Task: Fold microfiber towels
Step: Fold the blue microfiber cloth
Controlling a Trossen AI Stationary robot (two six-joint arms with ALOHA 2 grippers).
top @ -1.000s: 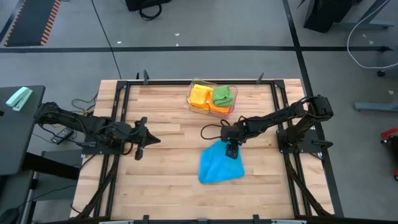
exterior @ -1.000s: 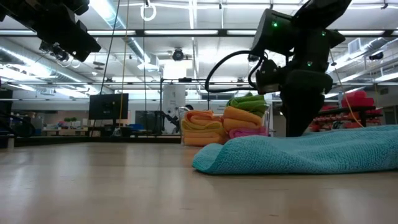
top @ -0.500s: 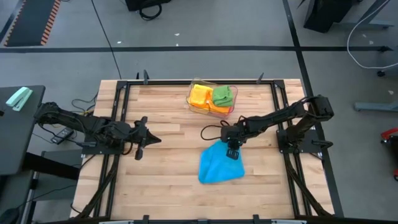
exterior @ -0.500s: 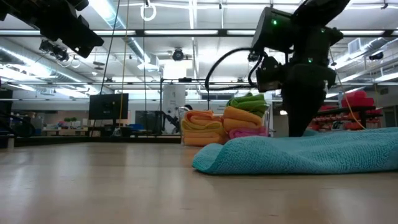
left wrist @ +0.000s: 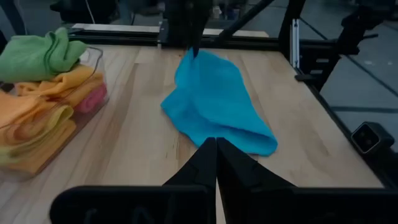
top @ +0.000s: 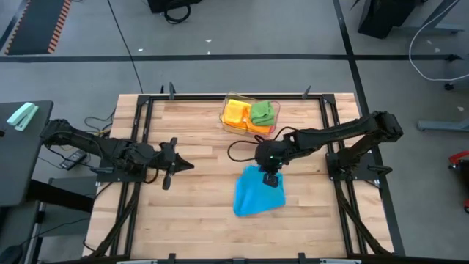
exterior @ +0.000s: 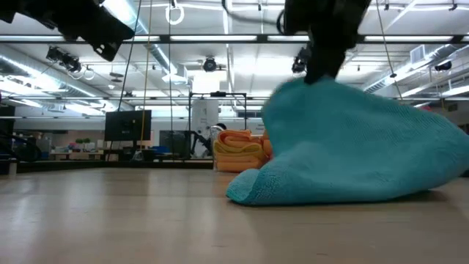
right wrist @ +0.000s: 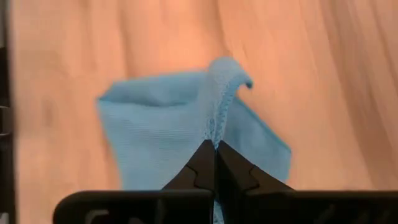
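Nearest to you in the low view, the blue towel (exterior: 352, 154) fills the right half of the picture: its bottom edge lies on the wooden table (exterior: 117, 220) while one part is drawn up into a peak. At that peak you see the right gripper (right wrist: 216, 163), its fingers pressed together on a fold of the blue cloth, so the towel hangs from it like a tent. From above, you find that gripper (top: 270, 178) over the far end of the blue towel (top: 258, 193), a little right of the table's middle, with the rest of the cloth spread toward the near edge.

Your left gripper (top: 170, 164) hangs over the left part of the table (top: 190, 213), well apart from the towel, its fingers shut together on nothing; its own camera shows the two dark fingers (left wrist: 202, 165) meeting in a point, aimed across the boards at the blue towel (left wrist: 214, 102).

Farther back, near the table's far edge, the clear plastic tray (top: 249, 130) holds the other towels. You see a green towel (top: 263, 112) lying on top, with yellow towels (top: 235, 112) beside it. The left wrist view shows orange towels (left wrist: 59, 84) and a pink towel (left wrist: 92, 98) lower in the stack.
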